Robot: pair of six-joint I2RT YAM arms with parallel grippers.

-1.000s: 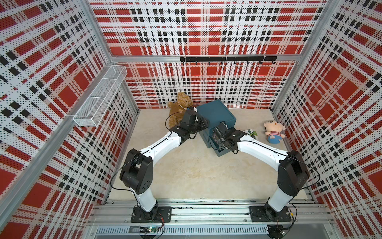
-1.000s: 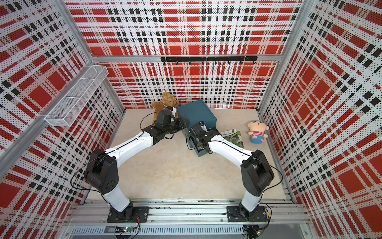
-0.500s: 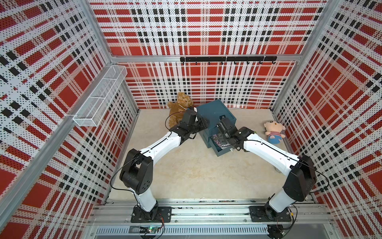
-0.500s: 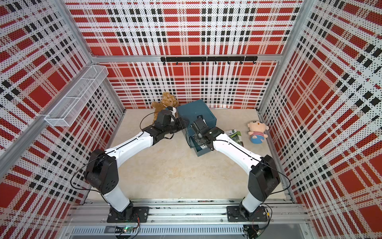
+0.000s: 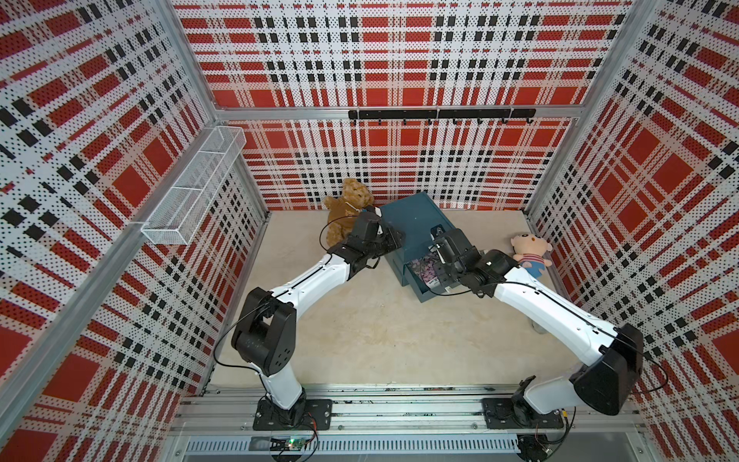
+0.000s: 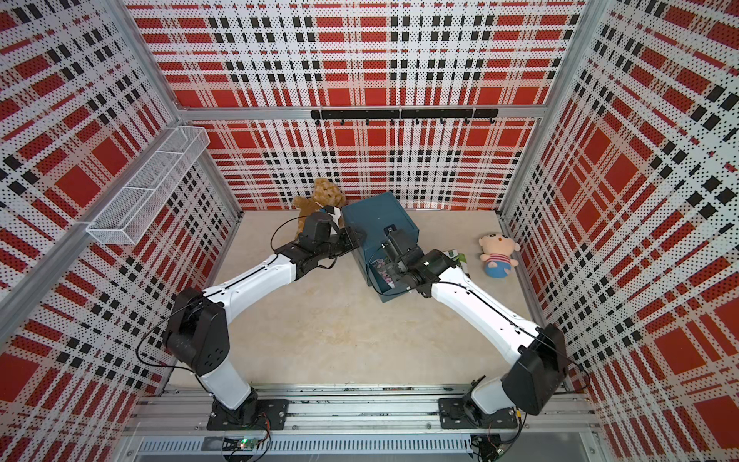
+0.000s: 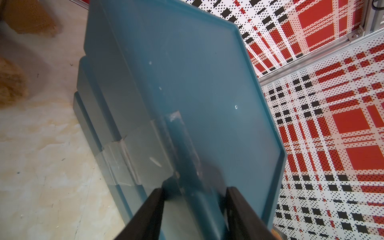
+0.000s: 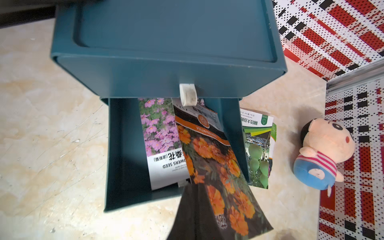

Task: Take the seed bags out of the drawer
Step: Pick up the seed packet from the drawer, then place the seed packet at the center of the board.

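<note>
Beige worktop [image 5: 360,344] lies closest, and a bit further in the bottom drawer [image 8: 122,145] of the blue box [image 8: 172,31] stands pulled out. The right pincer [image 5: 440,274] is over this drawer and is closed on the orange packet [image 8: 214,158], the one with orange flowers on black. That packet is tilted up and about half out. Its near end sticks out past the drawer's front wall, and its far end is tucked under the white knob [image 8: 188,94] of the shut drawer above. The pink packet [image 8: 160,133], with pink flowers and a white label, lies flat on the drawer floor, partly under the orange one, and nothing holds it. The green packet [image 8: 258,149] lies outside on the worktop, just beside the drawer's side wall, between the box and the pig doll [image 8: 324,153]. So I think two bags are out, the green one and one under it, one is on its way, and one is left to pick. I cannot tell if more bags hide deeper in the drawer. Further back, the left pincer [image 7: 194,197] has its two black fingers [image 7: 149,212] on each side of the box's top edge and seems to grip it, likely to keep the box from sliding. At the very back sits the brown bear [image 5: 346,208], near the box.
</note>
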